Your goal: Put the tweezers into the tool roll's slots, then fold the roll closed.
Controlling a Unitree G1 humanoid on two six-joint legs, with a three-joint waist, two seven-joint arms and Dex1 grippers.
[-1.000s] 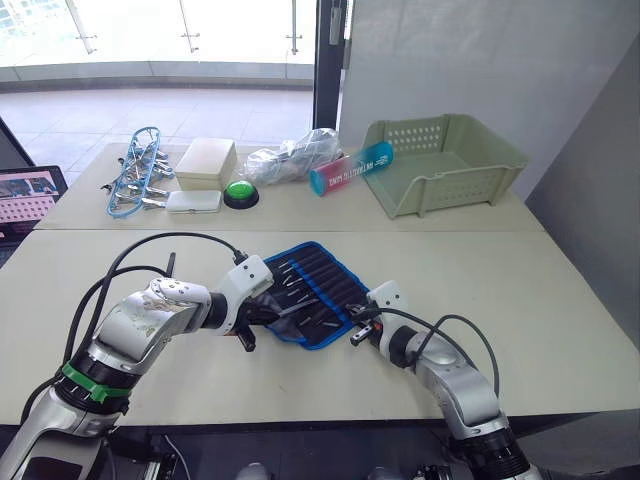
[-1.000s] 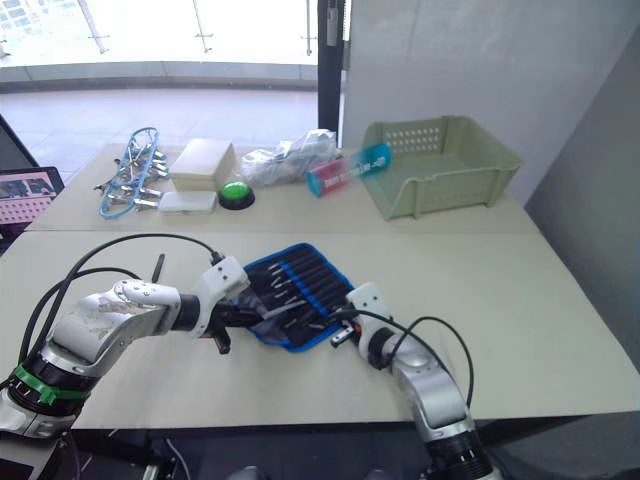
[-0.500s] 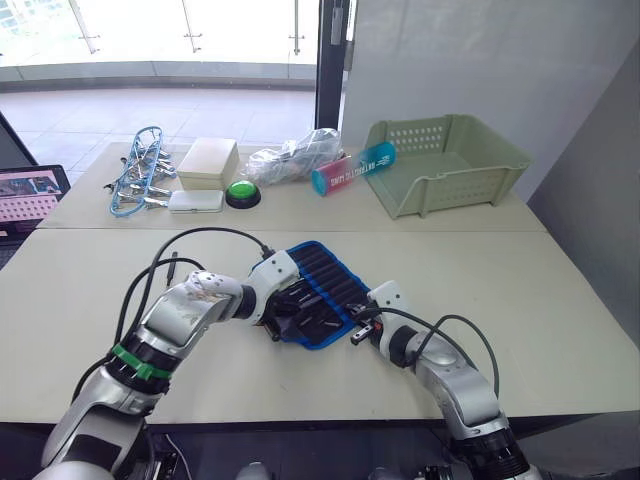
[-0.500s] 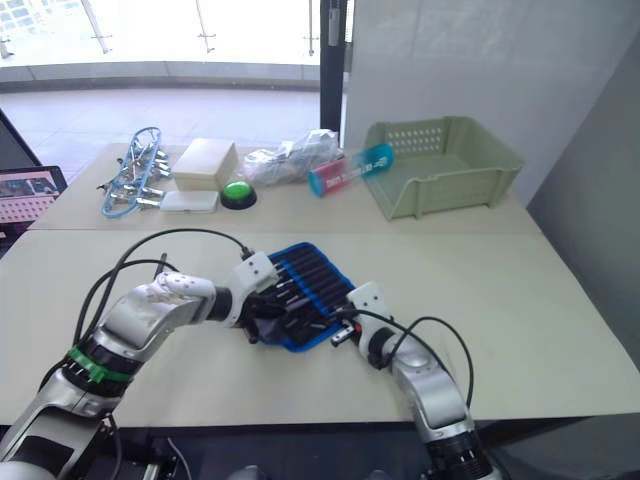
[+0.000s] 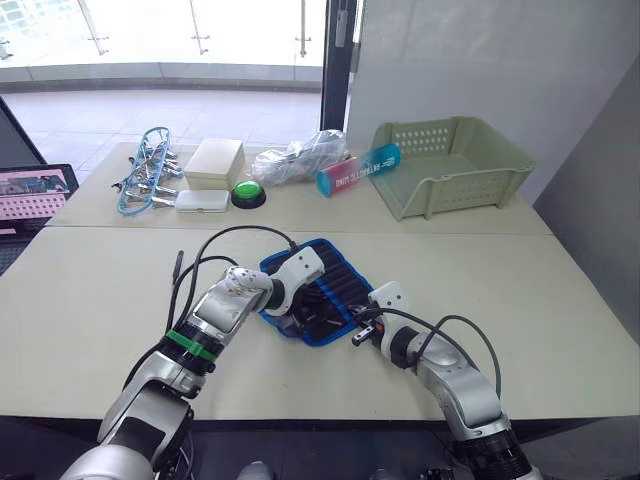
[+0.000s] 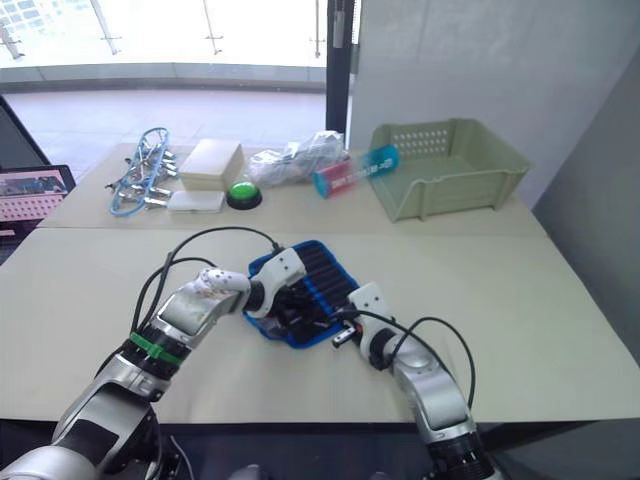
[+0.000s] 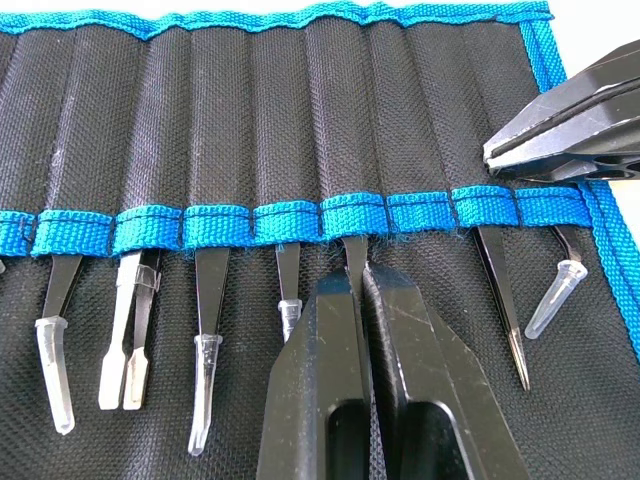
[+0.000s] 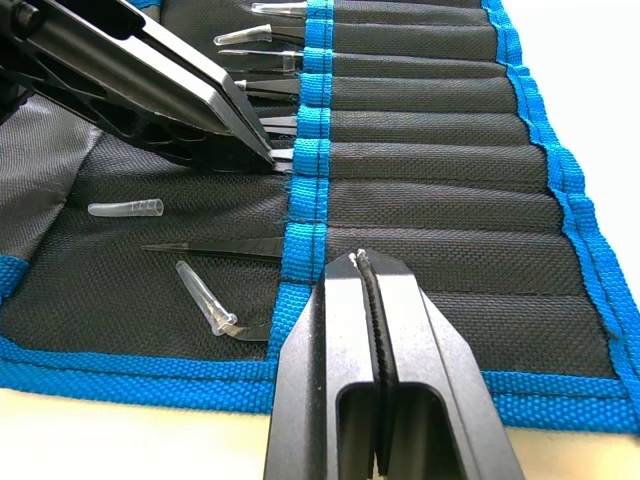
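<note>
I am looking at the tool roll (image 5: 322, 290) lying open on the near table (image 5: 90, 300), its blue-edged inner face up, between my two arms. My left gripper (image 7: 358, 285) is sitting low over the roll's inner face, and its two black fingers are pressed nearly together with only a thin slit between them; their tips are meeting the exposed end of one of the tweezers (image 7: 354, 255) just below the blue band of the slots (image 7: 352, 212), so the fingers appear to be closing on that end, though I cannot be sure how firmly they are gripping it. Other tweezers are sitting in neighbouring slots with their ends, some capped in clear plastic, sticking out below the band. My right gripper (image 8: 361, 262) is resting at the roll's near corner, its fingers pinched together with no gap to speak of, tips lying against the blue band by the end slots; I cannot tell whether it is pinching the fabric or only pressing on it. On the far table, well apart from the roll, a green basket (image 5: 450, 165) is standing beside a blue and pink tube (image 5: 357, 170).
</note>
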